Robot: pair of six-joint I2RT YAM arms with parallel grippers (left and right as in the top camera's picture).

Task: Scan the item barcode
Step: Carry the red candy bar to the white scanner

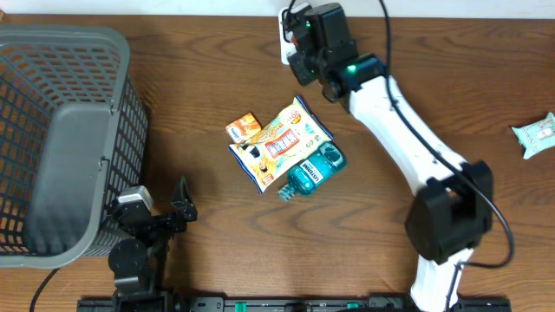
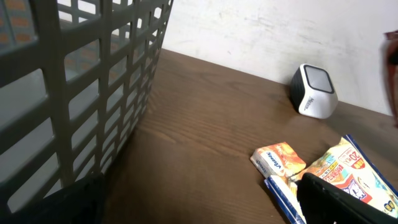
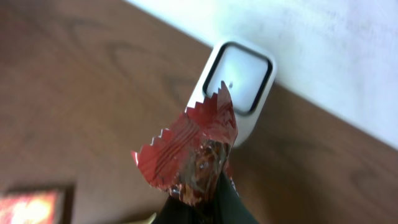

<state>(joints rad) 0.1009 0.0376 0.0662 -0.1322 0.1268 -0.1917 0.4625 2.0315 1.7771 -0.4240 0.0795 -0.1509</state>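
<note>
**Wrapper is at the scanner, now get the code facing the glass**

The right tool (image 3: 202, 202) is clamped fully shut on the bottom end of a red foil wrapper (image 3: 193, 149). The wrapper's zigzag edge sticks up past the fingertips. The white scanner (image 3: 239, 78) sits on the bench (image 1: 217, 243) straight ahead of the tool, and the wrapper's tip overlaps the lower edge of its dark window. So the item is basically in position.

I can't spot a barcode on the side facing the wrist camera, so my guess is it's either on the far face or needs a wrist roll to show up. I'd keep the foil flat to the window, go slow, and tilt a bit if the crinkles throw glare. The pinch is low on the wrapper, so the floppy top could fold over.

Other stuff, big to small:
- Grey basket (image 1: 130, 121), well off to the tool's left
- Snack bag (image 1: 279, 143), behind the tool toward the arm's base
- Teal bottle (image 1: 312, 171), touching the bag's near edge
- Small orange box (image 1: 244, 127), at the bag's left
- Pale green packet (image 1: 538, 134), far to the tool's right

The left tool (image 1: 159, 206) is parked beside the basket, wide open and holding nothing. Nothing sits between wrapper and scanner, so the path looks free to me.
</note>
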